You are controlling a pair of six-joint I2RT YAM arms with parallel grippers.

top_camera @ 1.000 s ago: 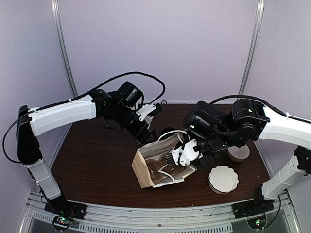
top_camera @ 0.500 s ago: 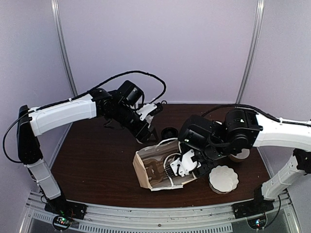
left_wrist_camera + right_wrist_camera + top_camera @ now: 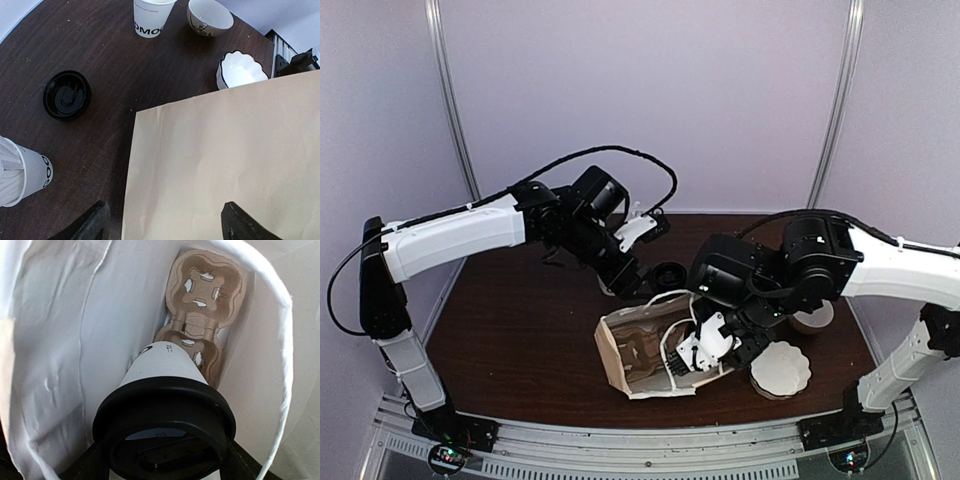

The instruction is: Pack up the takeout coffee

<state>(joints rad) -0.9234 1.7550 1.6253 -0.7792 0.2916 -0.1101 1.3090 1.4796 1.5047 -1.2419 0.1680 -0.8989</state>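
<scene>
The takeout coffee (image 3: 162, 367), a white paper cup with a black lid, lies tilted inside the open paper bag (image 3: 60, 330). My right gripper (image 3: 165, 460) is shut on it just below the lid. The cup's base points at a brown cardboard cup carrier (image 3: 205, 290) on the bag's bottom. From above, the right gripper (image 3: 698, 350) sits in the mouth of the bag (image 3: 615, 352), which stands upright; the cup is hidden there. My left gripper (image 3: 162, 222) hovers open over the bag's outer side (image 3: 225, 160), holding nothing. Seen from above, the left gripper (image 3: 626, 280) is just behind the bag.
A loose black lid (image 3: 66, 95) lies on the dark table (image 3: 100, 45), behind the bag. A white cup with straws (image 3: 17, 172) stands near it. A lidless white cup (image 3: 151, 19), a bowl (image 3: 210, 15) and stacked scalloped plates (image 3: 780, 368) stand to the right.
My right gripper has pushed the cup lower and deeper into the bag. The left arm has swung a little right, toward the bag. Neither gripper has changed its opening.
</scene>
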